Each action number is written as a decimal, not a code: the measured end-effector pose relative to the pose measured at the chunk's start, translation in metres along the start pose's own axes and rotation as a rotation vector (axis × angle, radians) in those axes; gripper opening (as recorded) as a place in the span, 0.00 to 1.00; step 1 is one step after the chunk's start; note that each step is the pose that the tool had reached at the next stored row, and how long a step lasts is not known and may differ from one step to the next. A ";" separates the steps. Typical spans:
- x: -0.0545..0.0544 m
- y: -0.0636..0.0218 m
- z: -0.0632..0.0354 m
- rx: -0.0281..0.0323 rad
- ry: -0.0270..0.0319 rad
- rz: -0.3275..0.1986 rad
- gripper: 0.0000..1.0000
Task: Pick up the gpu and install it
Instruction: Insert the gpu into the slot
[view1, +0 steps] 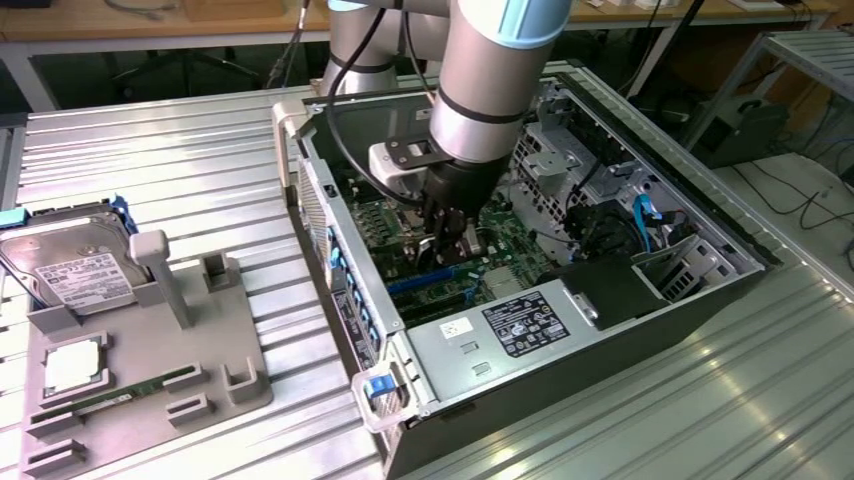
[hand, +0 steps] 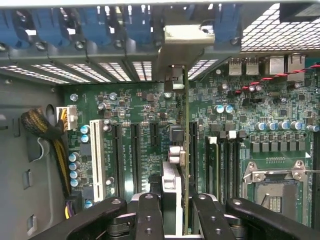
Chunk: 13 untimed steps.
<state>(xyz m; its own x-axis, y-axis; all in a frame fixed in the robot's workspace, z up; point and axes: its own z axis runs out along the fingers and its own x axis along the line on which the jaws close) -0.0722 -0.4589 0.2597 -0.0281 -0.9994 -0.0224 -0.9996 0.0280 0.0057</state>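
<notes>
My gripper (view1: 451, 245) is lowered inside the open PC case (view1: 340, 290), just above the green motherboard (hand: 140, 105). It is shut on the gpu (hand: 185, 165), a thin dark card seen edge-on between the two black fingers (hand: 150, 215). The card stands upright, with its silver end bracket (hand: 189, 35) up against the case's rear slot openings. Its lower edge lies along a black expansion slot (hand: 193, 145); whether it is seated I cannot tell. In the exterior view the gpu (view1: 470, 248) is mostly hidden by the gripper.
Blue slot latches (hand: 100, 25) line the rear wall. A white slot (hand: 97, 150), a yellow cable bundle (hand: 45, 130) and the CPU socket (hand: 272, 185) flank the card. The power supply (view1: 521, 325) sits nearby. Outside the case, a grey fixture (view1: 200, 370) holds a hard drive (view1: 74, 270) and memory stick (view1: 120, 392).
</notes>
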 end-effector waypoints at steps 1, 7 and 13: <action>-0.001 0.0001 0.0002 0.0000 -0.0002 -0.001 0.28; -0.001 0.0011 0.0022 0.0000 -0.0001 -0.001 0.28; -0.001 0.0031 0.0043 -0.0001 0.0001 -0.002 0.28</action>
<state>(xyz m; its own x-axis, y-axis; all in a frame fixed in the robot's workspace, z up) -0.0753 -0.4578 0.2554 -0.0264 -0.9994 -0.0223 -0.9996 0.0263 0.0058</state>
